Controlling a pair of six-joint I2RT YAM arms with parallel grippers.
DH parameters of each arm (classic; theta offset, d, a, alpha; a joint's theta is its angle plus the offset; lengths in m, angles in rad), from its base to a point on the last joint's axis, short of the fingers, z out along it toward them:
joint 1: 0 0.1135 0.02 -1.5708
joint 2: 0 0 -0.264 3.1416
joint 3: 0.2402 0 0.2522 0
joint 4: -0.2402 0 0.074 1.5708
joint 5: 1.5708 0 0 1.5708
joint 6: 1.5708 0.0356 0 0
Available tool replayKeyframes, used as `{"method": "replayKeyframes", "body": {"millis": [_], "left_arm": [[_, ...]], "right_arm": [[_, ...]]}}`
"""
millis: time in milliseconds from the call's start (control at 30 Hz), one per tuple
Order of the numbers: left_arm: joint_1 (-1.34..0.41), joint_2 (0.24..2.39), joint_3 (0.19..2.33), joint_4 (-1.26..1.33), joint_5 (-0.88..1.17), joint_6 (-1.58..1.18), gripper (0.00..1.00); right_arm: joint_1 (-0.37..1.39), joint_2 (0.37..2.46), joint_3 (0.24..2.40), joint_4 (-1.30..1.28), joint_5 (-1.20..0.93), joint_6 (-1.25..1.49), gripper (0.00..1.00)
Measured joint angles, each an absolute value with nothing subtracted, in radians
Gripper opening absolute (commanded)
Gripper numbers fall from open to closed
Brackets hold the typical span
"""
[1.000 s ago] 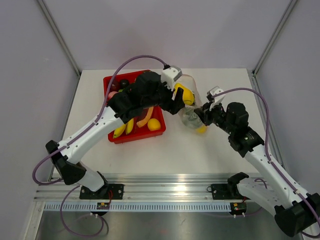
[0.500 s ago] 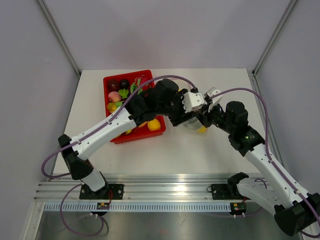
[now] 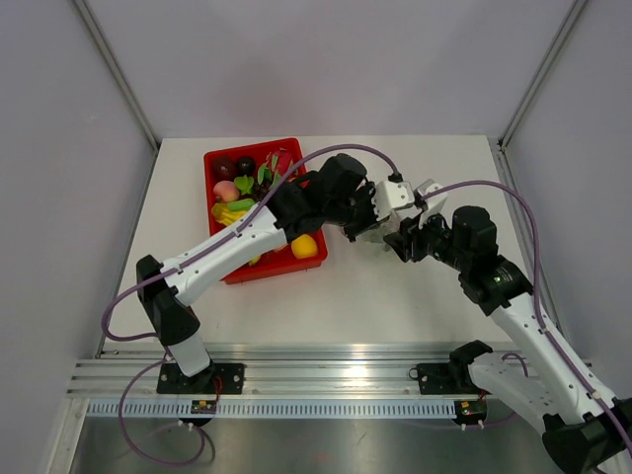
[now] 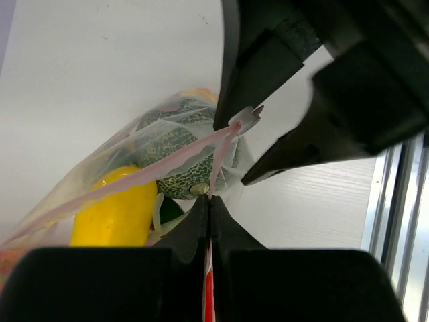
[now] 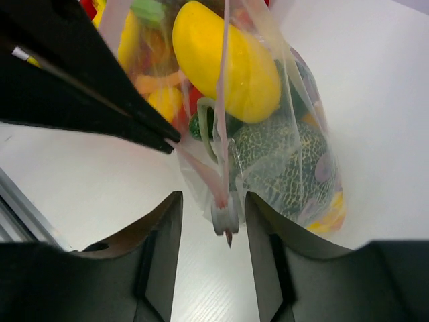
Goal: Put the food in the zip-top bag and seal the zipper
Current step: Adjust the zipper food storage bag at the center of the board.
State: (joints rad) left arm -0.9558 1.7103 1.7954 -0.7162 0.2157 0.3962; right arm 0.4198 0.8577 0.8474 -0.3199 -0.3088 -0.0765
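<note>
Over the table (image 3: 395, 296), clear zip-top bag (image 5: 295, 87) of food (image 5: 228, 60), left tool (image 4: 209, 221) clamped on pink zipper (image 4: 154, 168), right tool (image 5: 214, 201) apart

Melon (image 5: 288, 161) grey-green netted; zipper (image 4: 154, 166) pink; tray (image 3: 276, 269) red.

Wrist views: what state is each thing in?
crinkly transparent plastic zip-top bag: filled with toy food, mouth not fully closed.
thin pink zipper strip: two strands apart, joining at the corner.
grey-green netted toy melon: inside the bag.
yellow plastic toy fruit: inside the bag.
left arm's fingers: shut on the zipper strip.
right arm's fingers: open, bag corner between them.
</note>
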Motion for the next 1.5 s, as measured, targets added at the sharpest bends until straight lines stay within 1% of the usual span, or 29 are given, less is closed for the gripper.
{"method": "replayKeyframes", "body": {"millis": [67, 100, 133, 300, 367, 467, 767, 833, 867, 900, 1000, 1067, 1167, 1233, 1267, 1300, 1333, 1367, 1400, 1433, 1500], "left_arm": [[-0.942, 1.710, 1.795, -0.702, 0.246, 0.364, 0.00], [-0.931, 1.710, 1.794, -0.698, 0.259, 0.347, 0.00], [-0.914, 1.710, 1.791, -0.691, 0.273, 0.329, 0.00], [-0.839, 1.687, 1.716, -0.623, 0.344, 0.246, 0.00], [-0.816, 1.674, 1.685, -0.599, 0.377, 0.214, 0.00], [-0.799, 1.671, 1.672, -0.575, 0.410, 0.185, 0.00], [-0.796, 1.671, 1.671, -0.542, 0.453, 0.146, 0.00], [-0.796, 1.670, 1.671, -0.541, 0.457, 0.143, 0.00], [-0.796, 1.670, 1.671, -0.540, 0.459, 0.141, 0.00], [-0.796, 1.670, 1.671, -0.540, 0.461, 0.139, 0.00], [-0.794, 1.670, 1.671, -0.540, 0.466, 0.138, 0.00], [-0.793, 1.670, 1.671, -0.540, 0.468, 0.138, 0.00], [-0.791, 1.670, 1.671, -0.539, 0.469, 0.138, 0.00], [-0.791, 1.670, 1.671, -0.539, 0.469, 0.138, 0.00], [-0.791, 1.670, 1.671, -0.539, 0.469, 0.138, 0.00], [-0.791, 1.670, 1.671, -0.539, 0.469, 0.138, 0.00], [-0.791, 1.670, 1.669, -0.536, 0.469, 0.139, 0.00], [-0.791, 1.670, 1.668, -0.537, 0.469, 0.139, 0.00], [-0.791, 1.670, 1.667, -0.538, 0.469, 0.143, 0.04], [-0.791, 1.670, 1.667, -0.542, 0.469, 0.149, 0.22], [-0.791, 1.670, 1.672, -0.564, 0.466, 0.187, 0.45]], "right_arm": [[0.422, 0.817, 0.846, -0.344, -0.294, -0.075, 0.50], [0.423, 0.788, 0.839, -0.338, -0.278, -0.071, 0.55], [0.423, 0.749, 0.825, -0.323, -0.269, -0.063, 0.57], [0.425, 0.524, 0.660, -0.203, -0.243, -0.062, 0.56], [0.425, 0.488, 0.614, -0.166, -0.242, -0.065, 0.54], [0.426, 0.514, 0.596, -0.132, -0.237, -0.068, 0.54], [0.426, 0.736, 0.585, 0.072, -0.284, -0.060, 0.54], [0.426, 0.773, 0.584, 0.110, -0.293, -0.056, 0.49], [0.426, 0.791, 0.584, 0.131, -0.299, -0.055, 0.46], [0.426, 0.807, 0.584, 0.149, -0.301, -0.052, 0.40], [0.426, 0.836, 0.573, 0.209, -0.300, -0.040, 0.32], [0.426, 0.845, 0.566, 0.240, -0.301, -0.035, 0.29], [0.426, 0.851, 0.559, 0.273, -0.306, -0.030, 0.18], [0.426, 0.851, 0.554, 0.288, -0.310, -0.029, 0.14], [0.426, 0.851, 0.554, 0.291, -0.310, -0.030, 0.06], [0.426, 0.851, 0.554, 0.293, -0.311, -0.034, 0.02], [0.426, 0.851, 0.554, 0.294, -0.316, -0.038, 0.00], [0.426, 0.851, 0.554, 0.294, -0.319, -0.040, 0.00], [0.426, 0.851, 0.554, 0.294, -0.322, -0.044, 0.00], [0.426, 0.851, 0.554, 0.294, -0.326, -0.050, 0.00], [0.426, 0.851, 0.555, 0.292, -0.338, -0.069, 0.00]]}}
